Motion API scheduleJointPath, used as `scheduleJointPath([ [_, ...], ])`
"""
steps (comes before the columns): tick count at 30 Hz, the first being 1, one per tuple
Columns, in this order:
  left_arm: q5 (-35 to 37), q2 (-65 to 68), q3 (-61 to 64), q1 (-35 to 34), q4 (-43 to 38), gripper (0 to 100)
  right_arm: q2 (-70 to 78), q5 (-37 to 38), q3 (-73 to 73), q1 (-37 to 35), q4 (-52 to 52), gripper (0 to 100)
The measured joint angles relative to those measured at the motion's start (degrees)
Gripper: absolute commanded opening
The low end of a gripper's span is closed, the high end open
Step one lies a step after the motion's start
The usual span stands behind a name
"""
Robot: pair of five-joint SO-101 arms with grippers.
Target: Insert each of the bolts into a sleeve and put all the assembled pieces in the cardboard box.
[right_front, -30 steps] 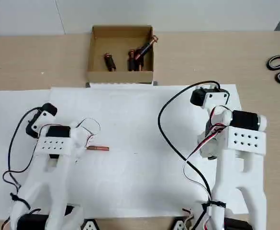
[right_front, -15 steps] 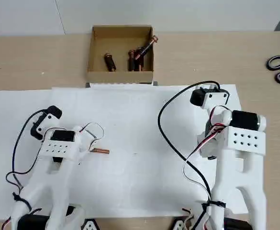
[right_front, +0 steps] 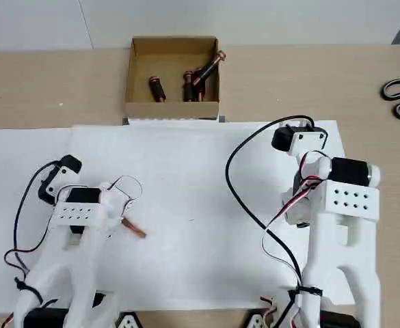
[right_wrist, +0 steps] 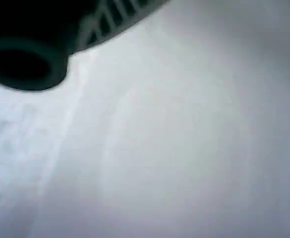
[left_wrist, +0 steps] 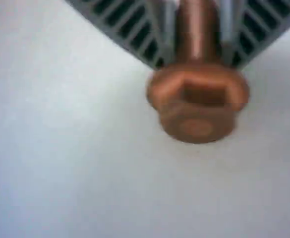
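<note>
One bolt (right_front: 135,229) is clamped by its shank in your left fingers (left_wrist: 127,27), head angled toward the paper (right_front: 200,178). Your left arm (right_front: 80,205) leans low and forward; your right arm (right_front: 343,198) stands folded, wrist tucked down over the paper. Finished pieces (right_front: 157,87) lie in the box (right_front: 172,108).

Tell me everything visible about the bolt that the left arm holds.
The bolt looks like copper-coloured metal: a smooth round shank and a wide flanged head with a hexagonal top. The left pincer is shut on the shank between grey ribbed fingers; the head sticks out free. In the high view it slants away from the arm over the white paper; contact with the paper cannot be judged.
</note>
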Motion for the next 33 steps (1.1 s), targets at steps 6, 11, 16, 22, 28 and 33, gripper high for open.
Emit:
scheduleJointPath([
  [6,0.00,0.00,0.00,-0.26,0.00,1,0.00,0.00,0.00,0.00,0.00,0.6],
  [11,0.00,0.00,-0.09,-0.62,0.00,1,0.00,0.00,0.00,0.00,0.00,0.6],
  [16,0.00,0.79,-5.89,-1.32,4.66,1,0.00,0.00,0.00,0.00,0.00,0.6],
  [22,-6.15,0.79,-20.13,-1.32,13.27,1,0.00,0.00,0.00,0.00,0.00,0.6],
  [28,-15.82,0.79,-28.40,-1.58,18.81,1,0.00,0.00,0.00,0.00,0.00,0.5],
  [33,-22.15,0.79,-33.85,-1.76,21.19,1,-4.22,0.00,-0.97,0.09,3.52,0.5],
])
